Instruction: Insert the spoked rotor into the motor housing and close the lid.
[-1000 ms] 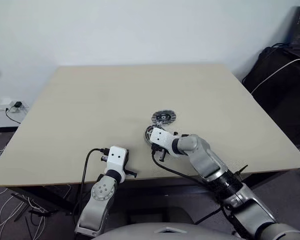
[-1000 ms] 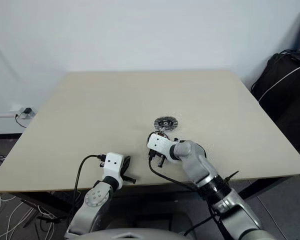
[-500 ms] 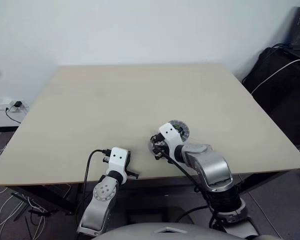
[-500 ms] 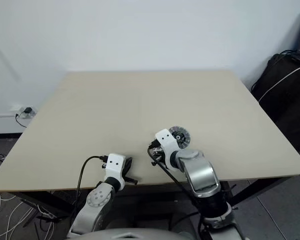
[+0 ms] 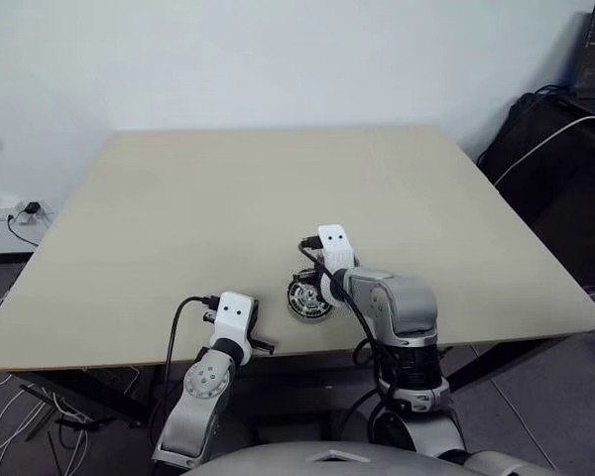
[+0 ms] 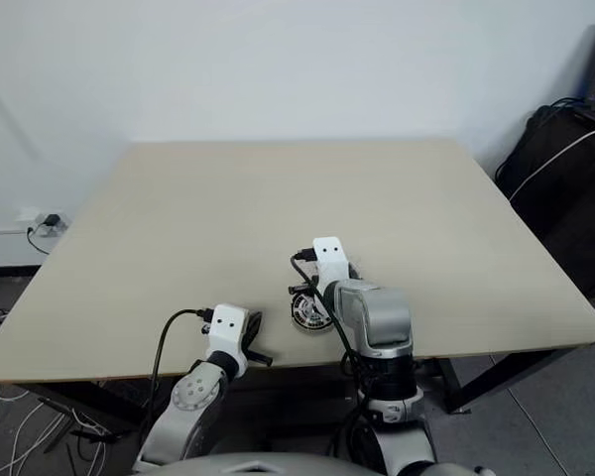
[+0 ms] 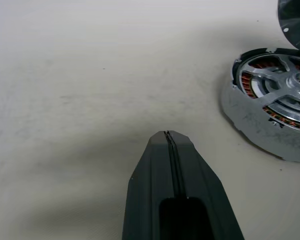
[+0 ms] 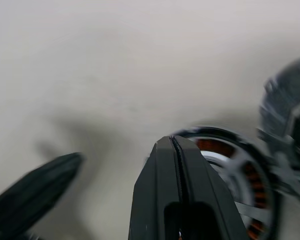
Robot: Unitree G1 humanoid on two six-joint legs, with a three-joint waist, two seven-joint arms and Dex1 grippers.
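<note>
The motor housing [image 5: 305, 299] lies near the table's front edge, its copper windings showing in the left wrist view [image 7: 270, 107]. The spoked rotor [image 7: 272, 75] sits inside it, silvery spokes over the windings. A silvery edge of the lid [image 7: 292, 15] shows just behind the housing; in the head views my right wrist covers it. My right gripper [image 8: 172, 140] is shut and empty, pointing down over the housing's rim. My left gripper [image 7: 167, 134] is shut and empty, on the table to the housing's left [image 5: 261, 344].
The tan table [image 5: 228, 198] stretches bare behind the parts. Its front edge [image 5: 129, 352] runs right under my left gripper. A black bag with cables [image 5: 555, 149] stands off the table's right side. A wall socket [image 5: 25, 210] is at the left.
My right wrist has rolled and risen, swinging from the housing's right to behind it, and its fingers have closed. The lid slid right, then went behind the wrist. My left arm stayed still.
</note>
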